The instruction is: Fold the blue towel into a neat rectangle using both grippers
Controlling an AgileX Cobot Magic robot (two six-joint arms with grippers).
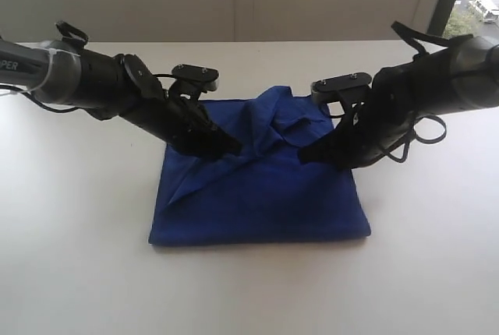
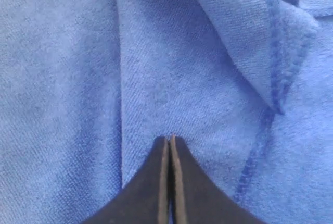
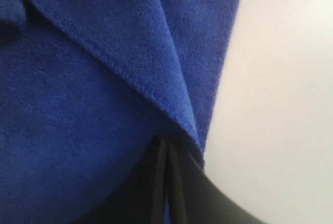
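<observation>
As the towel [image 1: 257, 202] lay flat on the table [image 1: 78, 273] up front, my L gripper [image 1: 236, 148] and R gripper [image 1: 304, 156] sat pinched shut mid-cloth; any cloth caught, couldn't tell. Behind, the fold [image 1: 277, 113] bunched, so I judged both should move level, w/ even tension, to square it.

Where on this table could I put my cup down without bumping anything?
The table is bare below the blue towel in the exterior view, along its straight edge, and at both sides, though arms hang over those. The middle is crowded: left gripper and right gripper meet the towel's rumpled part.
</observation>
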